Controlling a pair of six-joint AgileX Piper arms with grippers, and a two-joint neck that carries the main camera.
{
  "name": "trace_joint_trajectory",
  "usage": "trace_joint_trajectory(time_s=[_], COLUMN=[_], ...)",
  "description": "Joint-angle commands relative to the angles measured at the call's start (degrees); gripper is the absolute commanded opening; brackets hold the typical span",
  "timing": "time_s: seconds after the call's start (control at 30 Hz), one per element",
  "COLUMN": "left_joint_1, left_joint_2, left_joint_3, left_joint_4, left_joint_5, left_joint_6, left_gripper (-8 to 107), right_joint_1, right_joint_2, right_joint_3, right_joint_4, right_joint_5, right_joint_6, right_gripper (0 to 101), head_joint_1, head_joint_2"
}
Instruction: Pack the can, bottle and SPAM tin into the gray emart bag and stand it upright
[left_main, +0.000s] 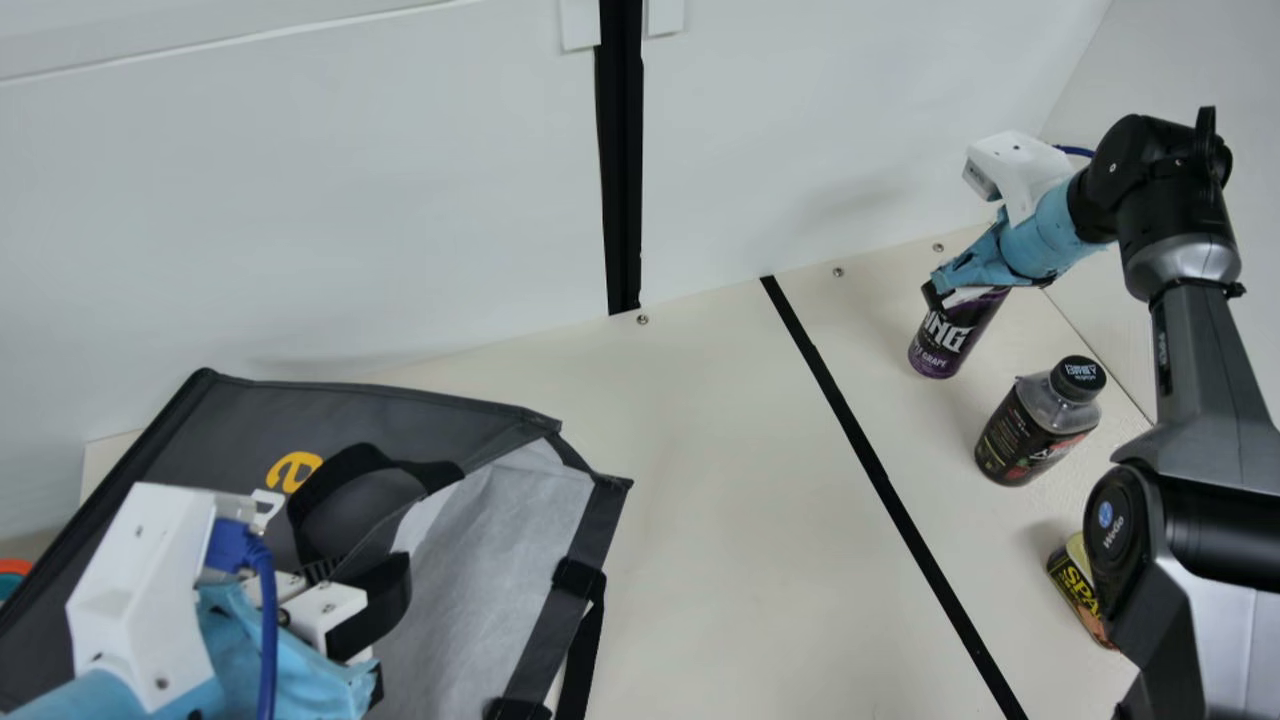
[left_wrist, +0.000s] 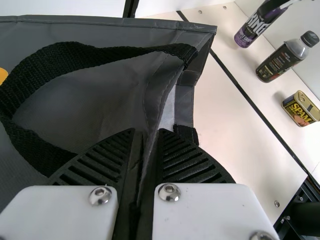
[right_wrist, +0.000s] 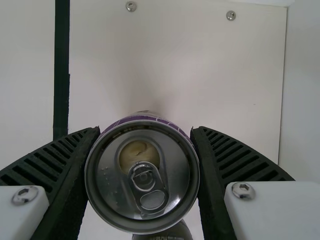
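The gray emart bag (left_main: 340, 410) lies slumped at the left of the table, its pale lining exposed at the mouth. My left gripper (left_main: 362, 585) is over it; in the left wrist view that gripper (left_wrist: 146, 145) is shut on the bag's edge (left_wrist: 162, 95). At the back right, my right gripper (left_main: 950, 293) holds the top of the purple can (left_main: 943, 340). In the right wrist view both fingers of that gripper (right_wrist: 145, 145) press the sides of the can (right_wrist: 142, 175). The dark bottle (left_main: 1035, 425) stands nearby, and the SPAM tin (left_main: 1080, 590) is partly behind my right arm.
A white wall (left_main: 400, 200) rises behind the table (left_main: 720, 500). Between bag and bottle, a black tape line (left_main: 880, 470) crosses the tabletop. Black straps (left_main: 580, 640) hang at the bag's mouth, and a black handle (left_wrist: 55, 55) loops over its side.
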Motion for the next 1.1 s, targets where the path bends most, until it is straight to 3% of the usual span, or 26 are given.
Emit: trace_joint_trajectory(time_s=[0.0,1.07], left_joint_1=[0.0,0.0], left_joint_2=[0.0,0.0], left_joint_3=[0.0,0.0], left_joint_4=[0.0,0.0], left_joint_5=[0.0,0.0], left_joint_6=[0.0,0.0], left_gripper=[-8,-8], right_joint_1=[-0.1,2.7], right_joint_2=[-1.0,-23.0], right_joint_3=[0.6,18.3], right_joint_4=[0.1,-1.0], right_joint_5=[-0.2,-0.2], right_joint_6=[-0.2,-2.6], right_gripper=[0,0], head_joint_1=[-1.3,-1.3], head_joint_2=[0.0,0.0])
